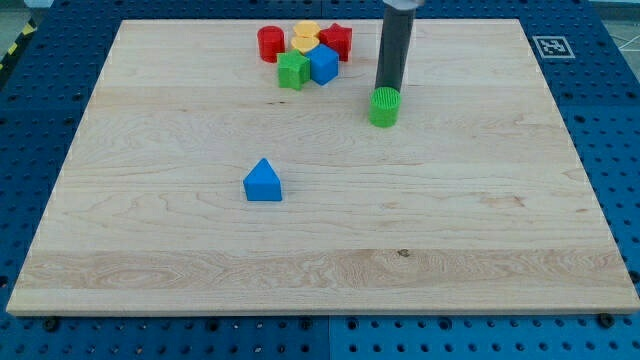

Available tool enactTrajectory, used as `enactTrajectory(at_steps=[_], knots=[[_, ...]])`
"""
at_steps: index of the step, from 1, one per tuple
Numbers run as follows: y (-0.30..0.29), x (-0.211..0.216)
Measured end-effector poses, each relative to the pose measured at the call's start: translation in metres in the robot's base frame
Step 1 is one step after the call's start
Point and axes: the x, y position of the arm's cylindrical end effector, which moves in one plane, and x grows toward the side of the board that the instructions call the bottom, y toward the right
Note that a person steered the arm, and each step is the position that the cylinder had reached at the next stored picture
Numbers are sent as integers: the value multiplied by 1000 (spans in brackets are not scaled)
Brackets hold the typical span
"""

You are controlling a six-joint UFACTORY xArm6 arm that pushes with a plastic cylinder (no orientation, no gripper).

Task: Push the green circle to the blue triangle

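On the wooden table (pixel 150 250) the leftmost block is the blue triangle (pixel 263 182), standing alone left of centre, well apart from everything else; further toward the view's right, near the view's top edge, we see a tight cluster: a red cylinder (pixel 270 44) at its left, a green block (pixel 293 71) below it, a yellow block (pixel 306 38) at the top, a blue cube (pixel 323 64) touching the green block, and a red block (pixel 337 41) at the cluster's right; right of that cluster stands the green circle (pixel 384 107), up and to the right of the blue triangle and well apart from it; our dark rod comes down from the view's top, and our tip (pixel 386 90) sits just behind the green circle, touching or nearly touching its top side; we carry no hand, only this rod, so nothing is held; a printed marker (pixel 551 46) lies at the table's top right corner.
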Motion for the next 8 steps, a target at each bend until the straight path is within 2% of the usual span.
enactTrajectory(at_steps=[1, 2, 3, 4, 6, 8], knots=[[-6, 54], [-12, 61], [24, 49], [39, 80], [-54, 93], [-49, 82]])
